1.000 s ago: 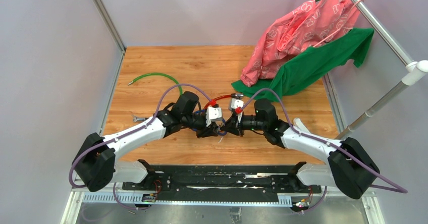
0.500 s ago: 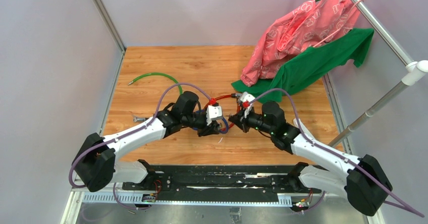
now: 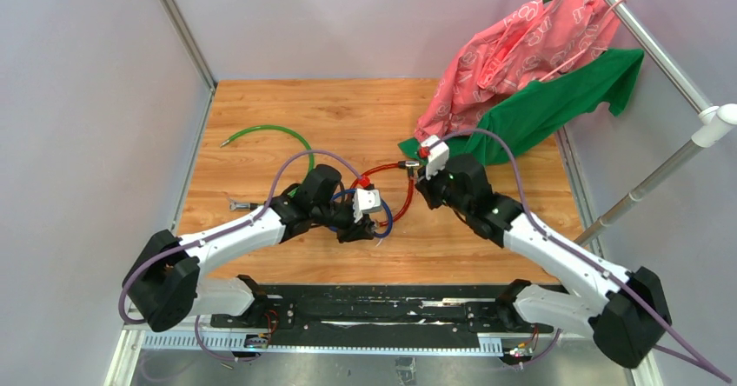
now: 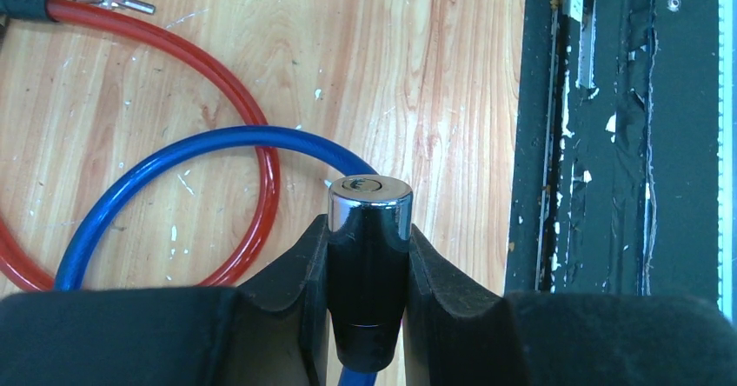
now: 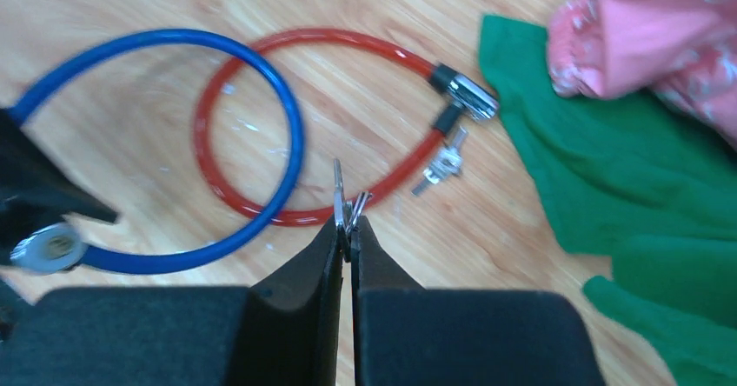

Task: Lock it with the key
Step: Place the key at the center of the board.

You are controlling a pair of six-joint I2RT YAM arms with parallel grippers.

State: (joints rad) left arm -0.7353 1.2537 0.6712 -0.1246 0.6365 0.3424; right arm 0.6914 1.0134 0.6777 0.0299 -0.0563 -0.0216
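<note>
The left gripper (image 4: 368,256) clamps the blue lock cylinder (image 4: 368,203), keyhole facing out for entry, while the right gripper (image 5: 349,234), farther right, pinches what looks like the key (image 5: 338,196) tip-forward for insertion.

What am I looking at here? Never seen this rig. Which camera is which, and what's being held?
It is a robot with a left arm and a right arm, bolted at the near edge of a wooden table. The wide picture comes from a fixed camera above and behind them. The two close-ups come from a camera on each wrist.

On the table lie a red cable lock, a green cable, a pink cloth and a green cloth.

The left hand clamps the metal end of a blue cable lock. The right hand pinches a small silver key, not yet in that lock.
</note>
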